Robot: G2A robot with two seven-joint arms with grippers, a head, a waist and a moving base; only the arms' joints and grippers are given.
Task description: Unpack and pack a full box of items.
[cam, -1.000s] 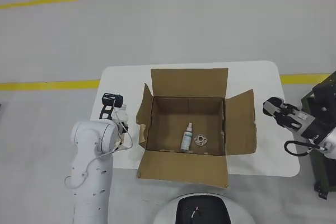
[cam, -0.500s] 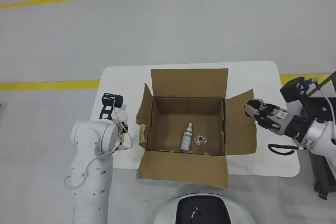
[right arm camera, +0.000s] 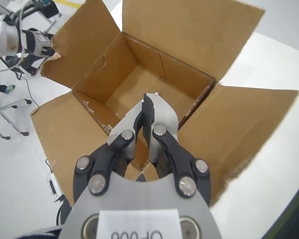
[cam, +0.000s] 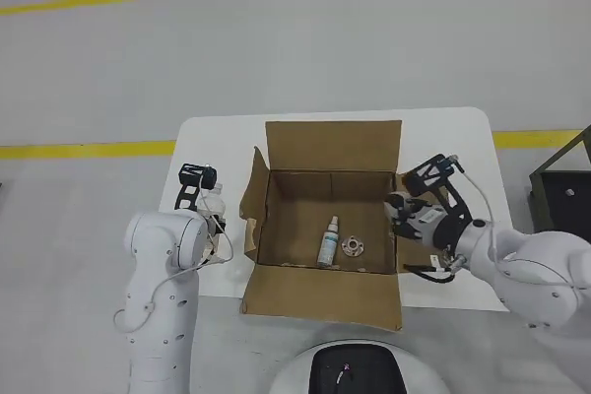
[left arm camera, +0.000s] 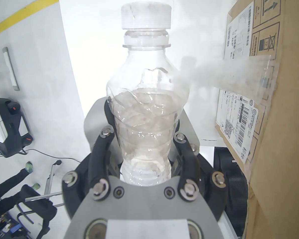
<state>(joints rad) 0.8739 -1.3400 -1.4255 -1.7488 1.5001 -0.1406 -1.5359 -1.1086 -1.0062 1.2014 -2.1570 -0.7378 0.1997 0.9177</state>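
Box (cam: 333, 145) flaps splayed for access; L gripper (left arm camera: 144, 120) clamps bottle (left arm camera: 145, 75) beside box, prob. unpacked; R gripper (right arm camera: 145, 109), pinched closed, empty, over box rim.

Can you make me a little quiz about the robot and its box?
1. What does the left end effector hold?
A) a clear bottle
B) a spoon
C) nothing

2. True or false: the right end effector is wide open.

3. How many things lie inside the cardboard box?

Key
1. A
2. False, it is shut.
3. Two: a spray bottle and a small round part.
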